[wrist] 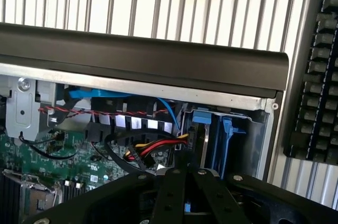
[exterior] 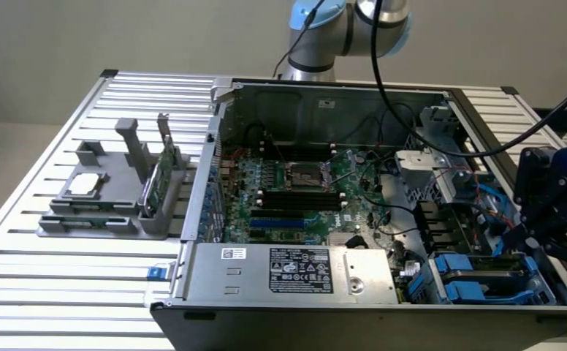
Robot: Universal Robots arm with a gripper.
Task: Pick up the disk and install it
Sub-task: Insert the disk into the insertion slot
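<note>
Gripper (wrist: 185, 203) with fingers pressed together, low over the drive bay corner of the open computer case (exterior: 294, 88), disk (exterior: 478, 281) with blue rails lying in that bay.

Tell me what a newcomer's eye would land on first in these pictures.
The open computer case lying on the slatted metal table dominates, its green motherboard exposed. At the exterior view's right the dark gripper hovers over the corner with blue drive bays; the wrist view looks past its shut fingers into that bay. At the exterior view's left, a grey parts holder stands on the table.
</note>
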